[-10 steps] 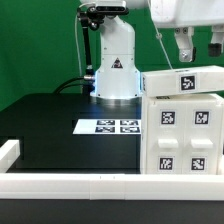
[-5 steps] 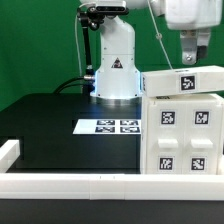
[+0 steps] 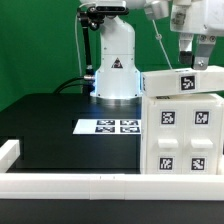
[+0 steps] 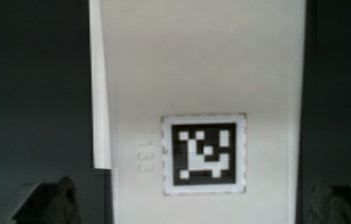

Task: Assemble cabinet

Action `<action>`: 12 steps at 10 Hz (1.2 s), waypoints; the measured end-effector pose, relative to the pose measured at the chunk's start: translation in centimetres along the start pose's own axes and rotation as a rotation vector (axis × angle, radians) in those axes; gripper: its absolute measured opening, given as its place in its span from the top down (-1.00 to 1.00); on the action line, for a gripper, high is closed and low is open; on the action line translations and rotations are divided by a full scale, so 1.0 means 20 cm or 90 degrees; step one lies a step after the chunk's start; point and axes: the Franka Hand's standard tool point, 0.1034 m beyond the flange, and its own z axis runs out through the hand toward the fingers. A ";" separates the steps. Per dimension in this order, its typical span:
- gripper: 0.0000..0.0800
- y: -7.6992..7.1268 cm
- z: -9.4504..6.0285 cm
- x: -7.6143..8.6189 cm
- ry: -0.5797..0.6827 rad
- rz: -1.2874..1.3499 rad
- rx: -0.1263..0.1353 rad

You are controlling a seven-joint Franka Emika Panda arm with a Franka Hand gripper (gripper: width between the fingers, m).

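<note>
The cabinet [image 3: 182, 125] is a large white boxy unit at the exterior view's right, with black-and-white tags on its front squares and on its top piece [image 3: 180, 82]. My gripper [image 3: 196, 62] hangs just above that top piece. In the wrist view the gripper [image 4: 198, 205] is open. Its dark fingertips [image 4: 56, 202] stand on either side of a long white cabinet face [image 4: 198, 70] with one tag [image 4: 204, 150], with a small gap on each side. Nothing is held.
The marker board [image 3: 108, 126] lies on the black table left of the cabinet. The robot base [image 3: 113, 70] stands behind it. A white rail [image 3: 60, 184] runs along the front edge, with a white corner piece [image 3: 8, 150] at the left.
The gripper has shifted a little toward the exterior view's left and come down closer over the cabinet's top piece. The cabinet has not moved.
</note>
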 end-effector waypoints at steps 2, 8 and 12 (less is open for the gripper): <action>-0.62 -0.01 0.03 0.00 0.000 0.002 0.005; -0.38 -0.02 0.11 -0.02 -0.003 0.057 0.022; -0.38 -0.02 0.12 -0.01 -0.006 0.267 0.021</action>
